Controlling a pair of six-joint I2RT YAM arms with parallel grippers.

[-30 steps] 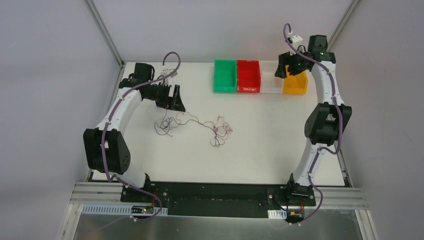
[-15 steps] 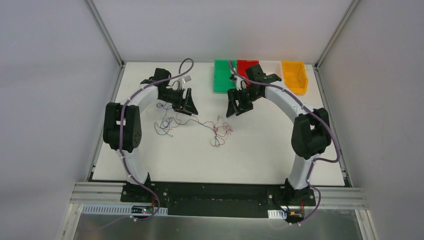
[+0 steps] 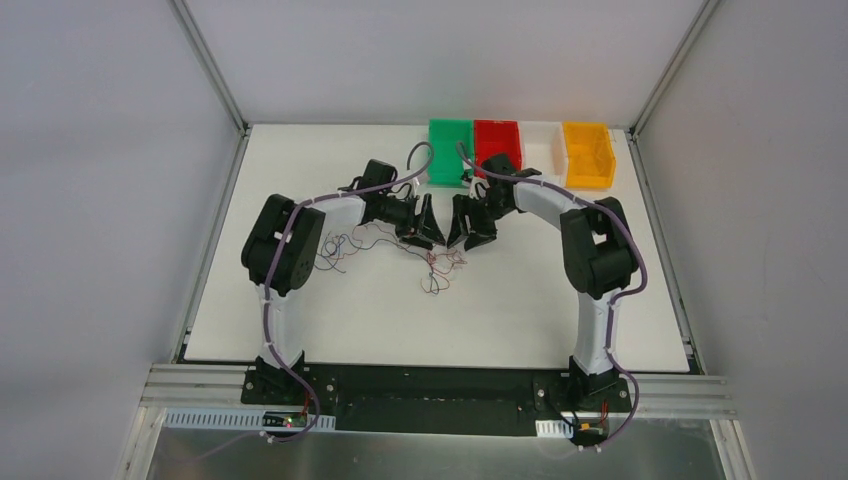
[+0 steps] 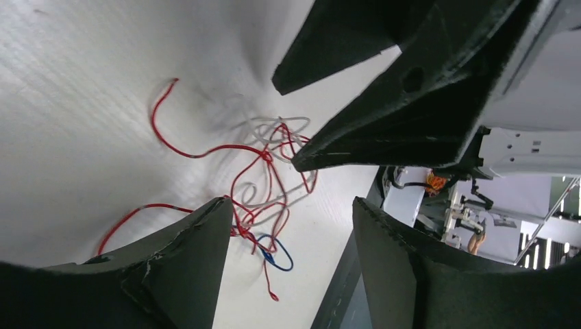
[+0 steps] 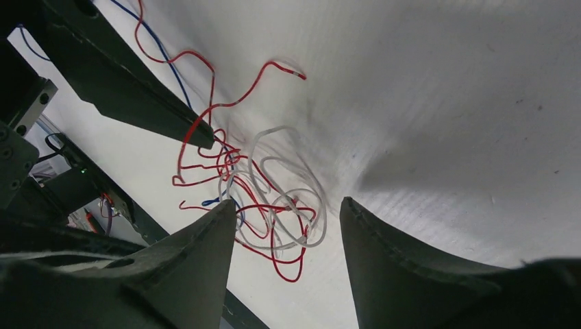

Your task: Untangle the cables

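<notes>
The white desk (image 3: 560, 300) is reached over by the left claw (image 3: 434, 238) and right claw (image 3: 462, 240), held close together, both parted and empty (nothing gripped). The cables (image 3: 438, 264) are spread mid-desk beneath them, red, whitish and blue tangled.

Four bins (image 3: 450, 165) (image 3: 497, 163) (image 3: 541, 135) (image 3: 587, 165), two arms (image 3: 285, 240) (image 3: 595, 250), one loose tangle of cables (image 3: 440, 262).

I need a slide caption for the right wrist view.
Open right claw poised over tangled thin red, white and blue wires.
</notes>
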